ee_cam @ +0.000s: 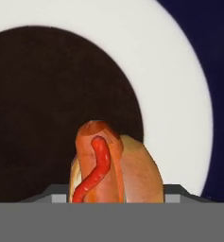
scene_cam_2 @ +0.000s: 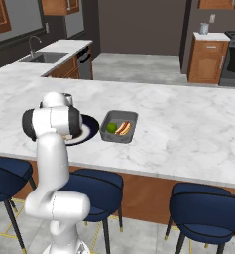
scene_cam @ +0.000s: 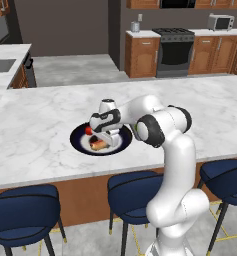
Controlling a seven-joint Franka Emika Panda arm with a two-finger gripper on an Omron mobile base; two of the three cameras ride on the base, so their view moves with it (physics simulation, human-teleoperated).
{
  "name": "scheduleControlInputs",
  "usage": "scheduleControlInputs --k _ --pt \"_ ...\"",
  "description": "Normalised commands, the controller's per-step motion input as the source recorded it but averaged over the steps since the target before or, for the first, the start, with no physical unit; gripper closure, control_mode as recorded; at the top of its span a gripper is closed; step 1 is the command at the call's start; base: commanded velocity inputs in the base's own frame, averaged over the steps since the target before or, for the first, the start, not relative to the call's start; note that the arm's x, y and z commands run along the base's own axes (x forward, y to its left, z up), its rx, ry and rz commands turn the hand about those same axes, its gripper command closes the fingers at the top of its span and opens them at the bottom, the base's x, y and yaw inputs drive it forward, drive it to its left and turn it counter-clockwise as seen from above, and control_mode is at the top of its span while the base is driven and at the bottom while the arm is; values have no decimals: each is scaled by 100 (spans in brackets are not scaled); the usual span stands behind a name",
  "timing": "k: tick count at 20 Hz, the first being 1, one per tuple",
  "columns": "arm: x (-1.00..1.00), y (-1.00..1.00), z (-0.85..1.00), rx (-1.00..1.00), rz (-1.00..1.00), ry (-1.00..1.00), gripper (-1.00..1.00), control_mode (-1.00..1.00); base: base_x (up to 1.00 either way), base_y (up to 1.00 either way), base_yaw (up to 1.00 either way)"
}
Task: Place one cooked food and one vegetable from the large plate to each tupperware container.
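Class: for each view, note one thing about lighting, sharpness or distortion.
Left base view: soft, even light; the large plate looks slightly blurred. Right base view: the arm casts no visible shadow on the counter. Hand view: extreme close-up, the hot dog looms large with soft edges.

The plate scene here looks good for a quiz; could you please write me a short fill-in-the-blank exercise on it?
1. The gripper is closed around a ____ on the plate.
2. The small round food beside it on the plate is coloured ____.
3. The tray holds a green ball and a ____.
4. The plate rests on a ____ counter.

Missing words: hot dog; red; hot dog; marble
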Motion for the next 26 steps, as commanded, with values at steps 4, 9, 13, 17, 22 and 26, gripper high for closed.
scheduleControlInputs --k 4,9,13,17,22,26 --pt "-3 5 0 0 -1 0 100 -100 0 0 0" --pt "-36 -54 63 0 -10 0 100 -100 0 0 0" --pt "-72 -82 100 4 -15 -9 100 -100 0 0 0" --pt "-97 -99 95 2 -14 -13 100 -100 0 0 0" --pt "-100 -99 93 1 -10 -16 100 -100 0 0 0" --pt "-100 -70 81 0 -1 -21 100 -100 0 0 0"
